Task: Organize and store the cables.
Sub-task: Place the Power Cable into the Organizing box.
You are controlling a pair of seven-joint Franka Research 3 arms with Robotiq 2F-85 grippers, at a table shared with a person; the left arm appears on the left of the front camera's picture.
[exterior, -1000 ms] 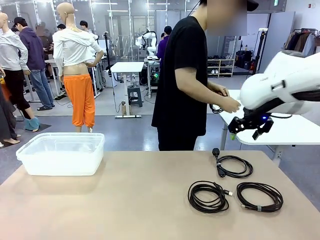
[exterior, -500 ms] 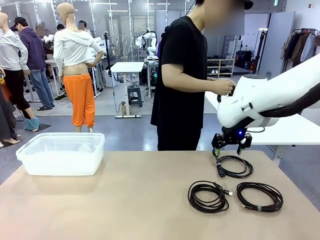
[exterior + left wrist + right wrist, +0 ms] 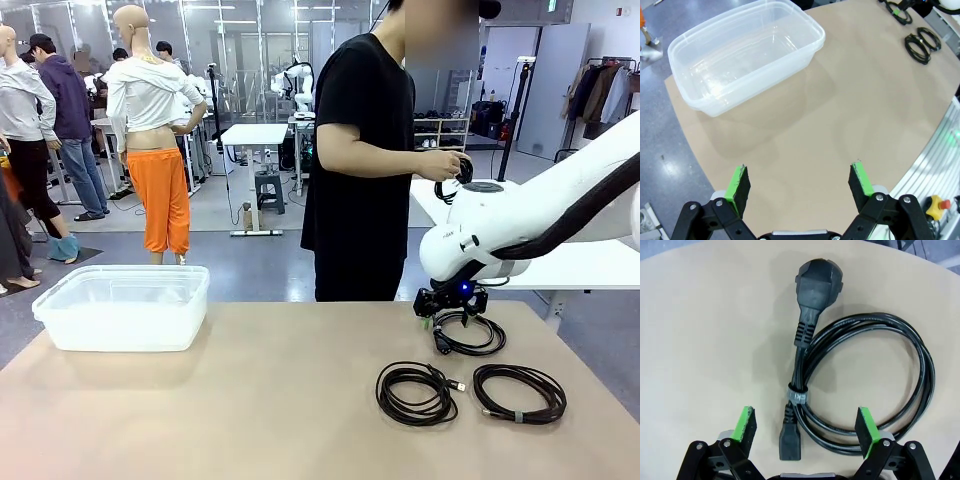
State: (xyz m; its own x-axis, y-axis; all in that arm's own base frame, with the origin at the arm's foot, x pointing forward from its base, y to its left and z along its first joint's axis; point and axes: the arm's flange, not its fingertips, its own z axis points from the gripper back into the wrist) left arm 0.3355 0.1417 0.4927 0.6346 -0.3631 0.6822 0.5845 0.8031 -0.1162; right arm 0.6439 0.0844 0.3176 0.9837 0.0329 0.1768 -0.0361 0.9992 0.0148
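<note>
My right gripper (image 3: 807, 422) is wide open, empty, over the plug cable (image 3: 805, 340) mid-frame; I'd pinch the tie band (image 3: 797, 396) so loops hold.

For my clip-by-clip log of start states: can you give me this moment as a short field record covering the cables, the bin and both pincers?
plug cable: coiled, farthest from robot
middle coil: on the table, nearer the robot
right coil: beside the middle coil
bin: clear plastic, far left, no cable inside
right pincer: open, low over the plug cable, pads either side of its tie
left pincer: open, above bare table
stored: none yet
</note>
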